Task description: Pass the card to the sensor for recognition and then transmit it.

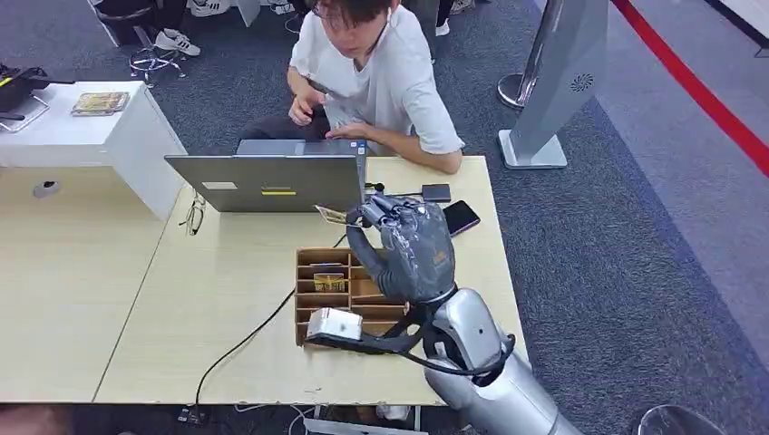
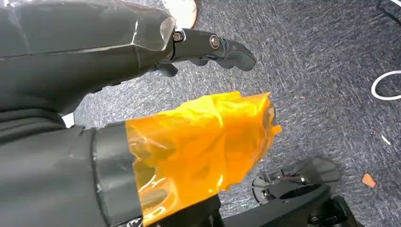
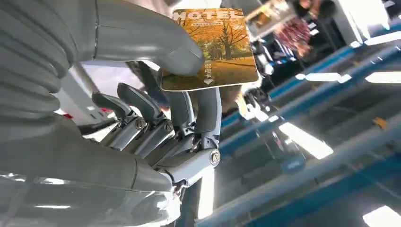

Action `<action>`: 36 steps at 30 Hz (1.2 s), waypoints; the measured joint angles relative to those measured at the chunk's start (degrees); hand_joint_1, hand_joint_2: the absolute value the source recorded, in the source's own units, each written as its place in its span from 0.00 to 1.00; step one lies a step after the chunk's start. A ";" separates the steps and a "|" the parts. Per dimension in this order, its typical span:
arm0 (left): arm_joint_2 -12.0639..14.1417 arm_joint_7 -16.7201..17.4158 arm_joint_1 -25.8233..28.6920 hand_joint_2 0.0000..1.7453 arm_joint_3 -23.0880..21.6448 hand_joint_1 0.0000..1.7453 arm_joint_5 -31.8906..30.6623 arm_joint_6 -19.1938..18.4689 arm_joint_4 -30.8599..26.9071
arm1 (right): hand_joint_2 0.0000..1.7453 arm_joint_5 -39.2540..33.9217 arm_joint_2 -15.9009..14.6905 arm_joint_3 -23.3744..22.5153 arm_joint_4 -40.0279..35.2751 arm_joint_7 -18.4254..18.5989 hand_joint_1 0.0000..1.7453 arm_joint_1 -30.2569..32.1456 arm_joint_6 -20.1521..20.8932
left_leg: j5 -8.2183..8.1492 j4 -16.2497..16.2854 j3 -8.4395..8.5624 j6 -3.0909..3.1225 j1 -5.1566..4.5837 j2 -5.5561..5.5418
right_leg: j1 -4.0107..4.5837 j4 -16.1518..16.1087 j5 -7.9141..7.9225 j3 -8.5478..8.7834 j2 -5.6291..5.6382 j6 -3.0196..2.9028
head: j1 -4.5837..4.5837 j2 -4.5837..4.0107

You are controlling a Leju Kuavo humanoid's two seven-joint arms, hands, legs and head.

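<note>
The card (image 3: 210, 49) is in my right hand (image 1: 413, 249), pinched between the thumb and the fingers (image 3: 208, 111). It is an orange card with autumn trees and the word "MOTEL" printed on it. In the head view the card (image 1: 331, 215) sticks out of my hand toward the laptop (image 1: 272, 181), just in front of its lower edge. My right hand is raised above the tabletop (image 1: 181, 299), over the far end of the wooden tray (image 1: 313, 263). The tray has several compartments, and one more card (image 1: 329, 282) lies in one of them. A small white box (image 1: 334, 323) on my right wrist's mount is above the near end of the tray.

A person (image 1: 372, 72) in a white shirt sits behind the laptop. A phone (image 1: 460, 217) and a small dark device (image 1: 436, 192) lie on the tabletop to the right of the laptop. Glasses (image 1: 194, 217) lie to its left.

My left hand (image 2: 142, 71) hangs over the grey carpet (image 2: 321, 61). Its thumb is wrapped in orange tape (image 2: 198, 146). The fingers (image 2: 222, 47) are apart and hold nothing.
</note>
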 joint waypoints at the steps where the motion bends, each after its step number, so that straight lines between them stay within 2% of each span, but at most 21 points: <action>1: 0.00 0.00 0.02 0.00 0.00 0.00 0.06 0.04 0.00 | 1.00 -0.47 -0.06 0.00 -0.88 -0.40 1.00 0.21 -0.41 | 0.00 0.00 0.00 0.00 0.00 0.00 | 0.00 0.00 0.00 0.00 0.00 0.00 | 0.00 0.00; 18: 0.07 -0.33 0.71 0.00 0.00 0.00 0.50 0.37 0.00 | 1.00 -2.73 -1.77 0.00 -12.39 -5.24 1.00 3.86 -5.83 | -0.01 0.00 0.00 0.01 0.00 0.00 | 0.00 -0.01 0.00 0.00 0.00 0.00 | 0.00 0.00; 22: 0.11 -0.70 0.92 0.00 0.00 0.00 0.50 1.34 0.00 | 1.00 -2.80 -1.95 0.00 -13.07 -5.38 1.00 4.23 -6.34 | -0.01 0.00 0.00 0.01 0.00 0.00 | 0.00 -0.01 0.00 0.01 0.01 0.00 | 0.00 0.00; 26: 1.44 -4.79 2.57 0.00 0.00 0.00 1.09 1.95 0.09 | 1.00 -3.52 -2.51 -0.92 -13.66 -6.34 1.00 5.46 -7.36 | -0.01 0.00 0.01 0.00 0.00 0.01 | 0.00 -0.01 -0.01 -0.01 0.04 0.00 | 0.00 0.00; 36: 2.40 -4.74 3.36 0.00 0.00 0.00 0.90 2.14 0.15 | 1.00 -3.50 -2.88 -1.29 -13.75 -6.49 1.00 6.05 -7.19 | -0.02 0.00 -0.01 0.01 0.00 0.02 | 0.00 -0.01 -0.01 0.00 0.02 0.00 | 0.00 0.00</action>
